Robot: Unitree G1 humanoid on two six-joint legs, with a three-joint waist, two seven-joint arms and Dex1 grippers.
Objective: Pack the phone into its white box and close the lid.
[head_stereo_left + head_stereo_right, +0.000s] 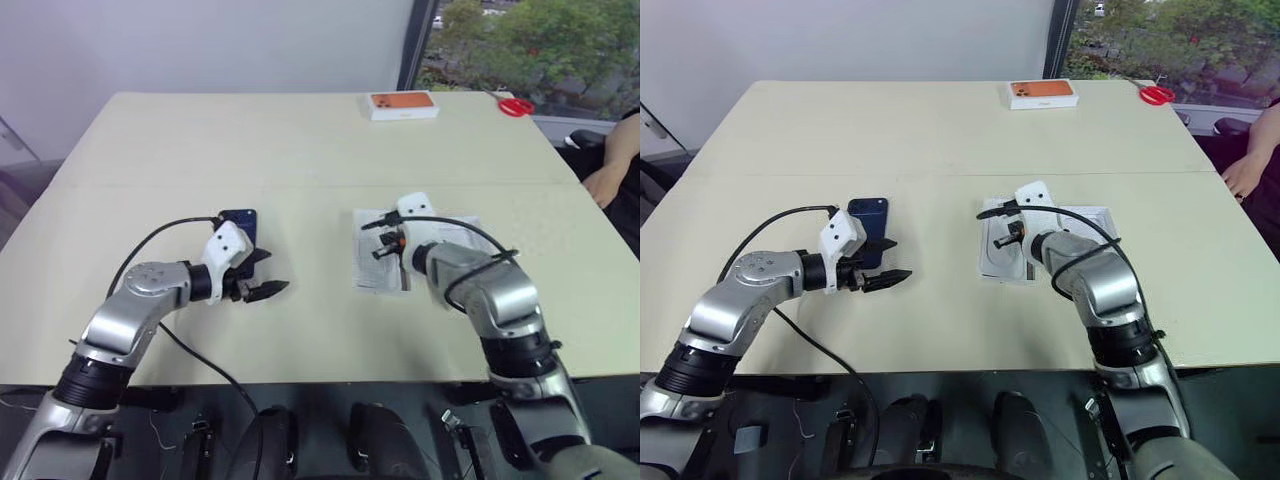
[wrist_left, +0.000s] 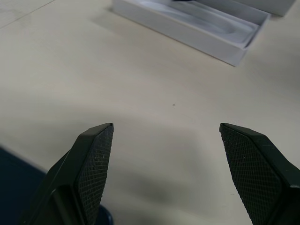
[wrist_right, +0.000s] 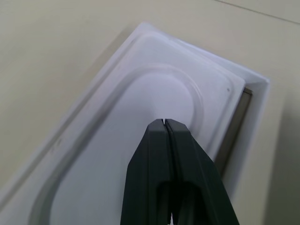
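The dark navy phone (image 1: 238, 218) lies flat on the table, partly hidden behind my left wrist. My left gripper (image 1: 262, 290) hovers open just in front of it, nothing between its fingers (image 2: 93, 159). The white box (image 3: 255, 84) lies at mid-table with a thin white insert (image 3: 154, 93) with an oval recess in it. My right gripper (image 3: 164, 122) is shut and empty, its tips over that insert; I cannot tell whether they touch it. A flat white piece (image 1: 1095, 215), apparently the lid, lies beside the box on the right, half covered by my right arm.
A white box with an orange phone picture (image 1: 402, 104) and red scissors (image 1: 515, 105) sit at the table's far edge. A person's hand (image 1: 605, 180) rests at the right edge. A black cable (image 1: 150, 240) loops over the table beside my left arm.
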